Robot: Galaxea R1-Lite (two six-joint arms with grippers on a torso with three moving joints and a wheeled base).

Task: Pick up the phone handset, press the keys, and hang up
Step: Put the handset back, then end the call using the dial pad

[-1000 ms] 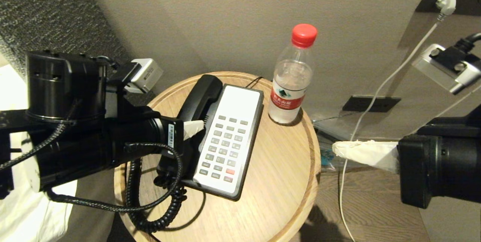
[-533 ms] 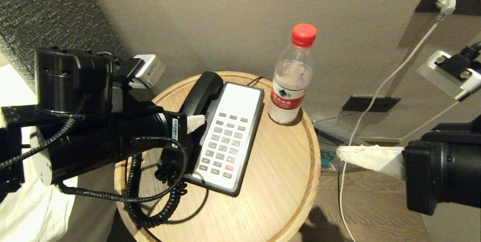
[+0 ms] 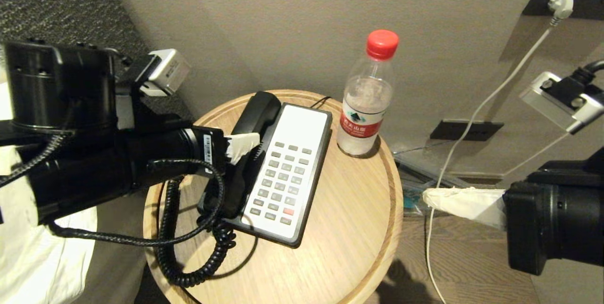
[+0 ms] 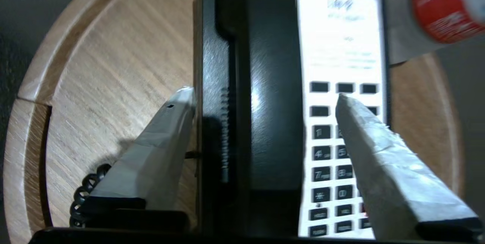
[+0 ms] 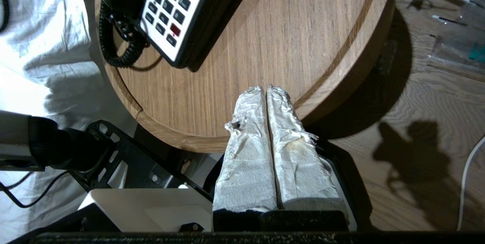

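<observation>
Nearest the robot, the right gripper hangs off the near right edge of the round wooden table, its two wrapped fingers pressed flat together with nothing between them; it looks parked. On the table's near left, the coiled cord loops down from the phone. Above that, the left gripper reaches in from the left with its fingers spread wide, one on the outer side of the phone handset and the other over the keypad of the phone base. Neither finger presses on the handset, so nothing is held. The handset lies along the left side of the base, in or very near its cradle; whether it is fully seated cannot be told. Farther back, a water bottle with a red cap stands just beside the base's far right corner.

The hang-up step appears to be finishing. The next move likely calls for drawing the left gripper up and away, clear of the handset, without snagging the cord.
</observation>
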